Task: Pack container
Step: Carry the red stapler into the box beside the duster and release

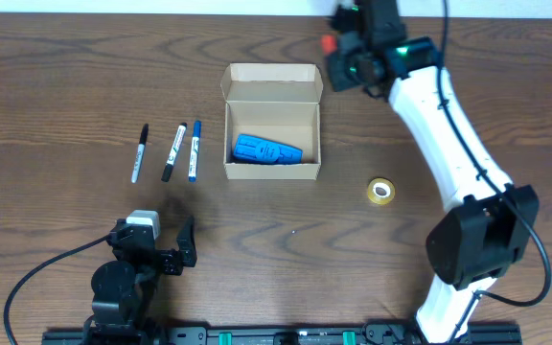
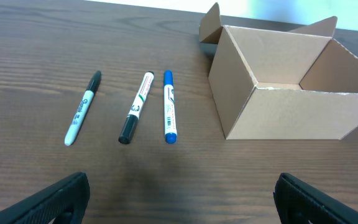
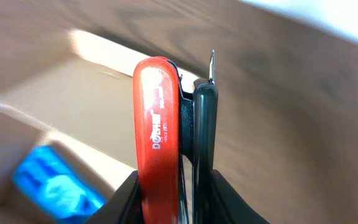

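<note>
my right fingers (image 3: pixel 124 205) are clamped on a red and black tool (image 3: pixel 156 124), by the far right corner of the container (image 1: pixel 271 171). the container sits open in the middle of the table (image 1: pixel 65 77), with a blue object (image 1: pixel 266 150) inside. my left fingers (image 2: pixel 55 199) are spread apart, facing three markers (image 1: pixel 166 151).

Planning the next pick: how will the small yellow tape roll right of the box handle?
The tape roll lies flat, hole up, so a push should slide it, not roll it. It looks small, probably light. Its curved rim may slip when pinched.
</note>
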Robot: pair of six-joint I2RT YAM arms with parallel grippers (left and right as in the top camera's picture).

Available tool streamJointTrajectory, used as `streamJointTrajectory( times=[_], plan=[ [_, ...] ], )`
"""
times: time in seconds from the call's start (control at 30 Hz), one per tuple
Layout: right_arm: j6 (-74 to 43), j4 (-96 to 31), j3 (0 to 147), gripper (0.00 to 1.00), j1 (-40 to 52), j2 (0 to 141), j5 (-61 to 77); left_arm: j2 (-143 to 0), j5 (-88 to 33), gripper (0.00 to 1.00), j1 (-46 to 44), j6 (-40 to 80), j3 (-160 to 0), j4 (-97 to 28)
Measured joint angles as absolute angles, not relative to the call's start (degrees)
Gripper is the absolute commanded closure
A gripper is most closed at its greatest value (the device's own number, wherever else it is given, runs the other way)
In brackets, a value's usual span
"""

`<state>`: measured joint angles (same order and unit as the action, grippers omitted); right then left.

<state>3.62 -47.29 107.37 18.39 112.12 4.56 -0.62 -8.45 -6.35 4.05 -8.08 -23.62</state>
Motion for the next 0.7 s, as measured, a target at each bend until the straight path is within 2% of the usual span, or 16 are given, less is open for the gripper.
streamJointTrajectory(
  times=[0.4,0.7],
  plan=[
    [27.38,-51.46,112.07,0.99,29.32,112.40,12.69,-0.62,-8.43,0.05,-6.35,4.05,-8.08,-23.62],
    [36.97,-56.27,112.42,0.99,31.83,120.73,9.45,-0.62,-8.45,0.05,-6.35,4.05,-8.08,-23.62]
  ],
)
